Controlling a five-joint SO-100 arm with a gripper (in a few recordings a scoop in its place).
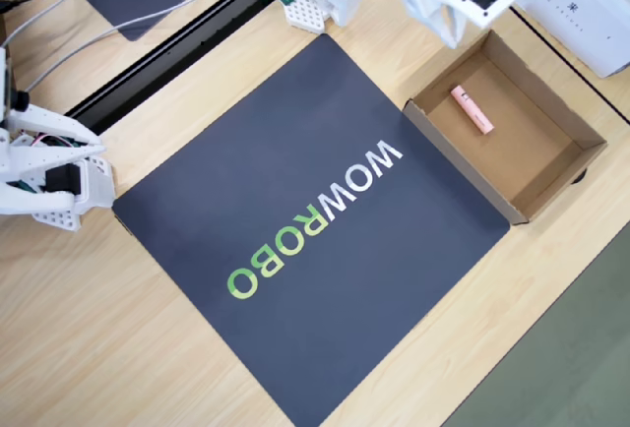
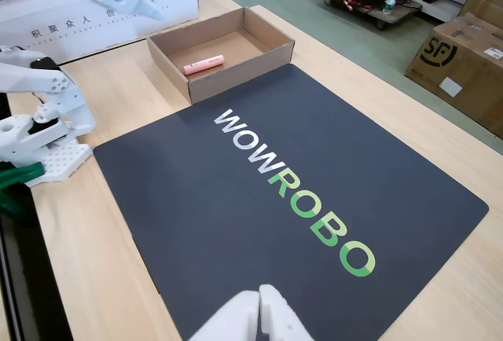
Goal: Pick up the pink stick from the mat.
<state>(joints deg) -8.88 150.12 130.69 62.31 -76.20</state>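
One pink stick (image 1: 472, 109), lying in cardboard box (image 1: 576, 134) at two o'clock off mat (image 1: 246, 181). My gripper (image 1: 451, 26) hovers empty at box's edge; spread or pressed, cannot tell.

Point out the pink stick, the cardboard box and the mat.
pink stick (image 1: 472, 109), overhead view, mid-length.
cardboard box (image 2: 237, 71), fixed view, front wall.
mat (image 1: 266, 181), overhead view, bare part above the lettering.

Matt dark mat (image 1: 295, 230) on wood-grain table (image 1: 118, 348); brown cardboard box (image 1: 551, 176).
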